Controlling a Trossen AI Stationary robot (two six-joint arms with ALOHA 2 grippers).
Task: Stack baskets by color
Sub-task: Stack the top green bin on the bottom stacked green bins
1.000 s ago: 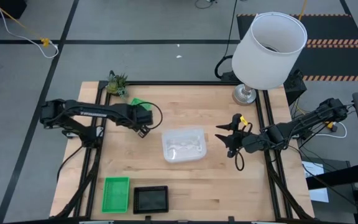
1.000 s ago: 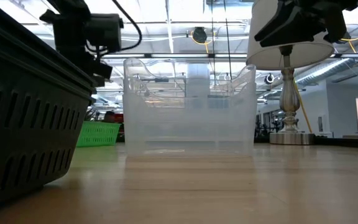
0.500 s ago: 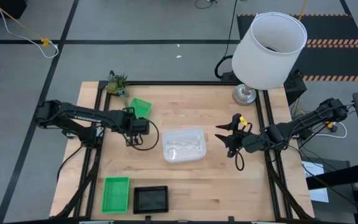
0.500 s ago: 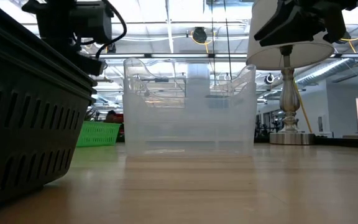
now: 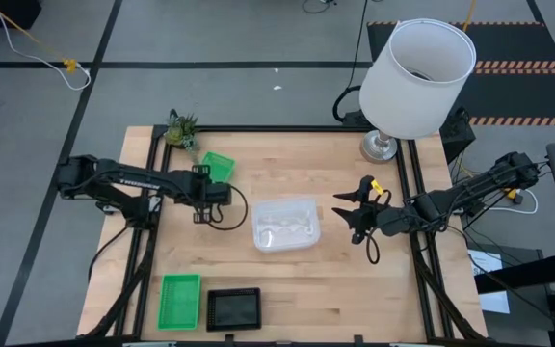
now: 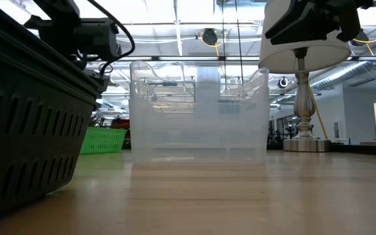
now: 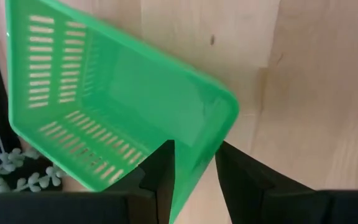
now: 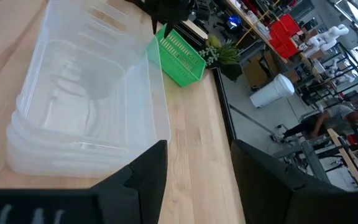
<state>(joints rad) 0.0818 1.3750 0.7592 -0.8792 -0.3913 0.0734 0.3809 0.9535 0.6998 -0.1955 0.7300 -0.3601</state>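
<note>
While the left claw (image 7: 194,171) straddles one wall of the tilted green basket (image 7: 104,93) at the desk's (image 5: 355,280) far-left corner — right claw (image 5: 353,214) wide, idle — a thin-edged grip could slip mid-lift.

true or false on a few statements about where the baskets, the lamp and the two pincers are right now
1. The left pincer has a wall of a green basket between its fingers. True.
2. The clear baskets lie scattered singly. False: they sit nested in one stack mid-table.
3. The right pincer holds a black basket. False: it is open and empty beside the clear stack.
4. A black basket sits beside another green basket at the table's near edge. True.
5. The lamp lies toppled. False: it stands upright.
</note>
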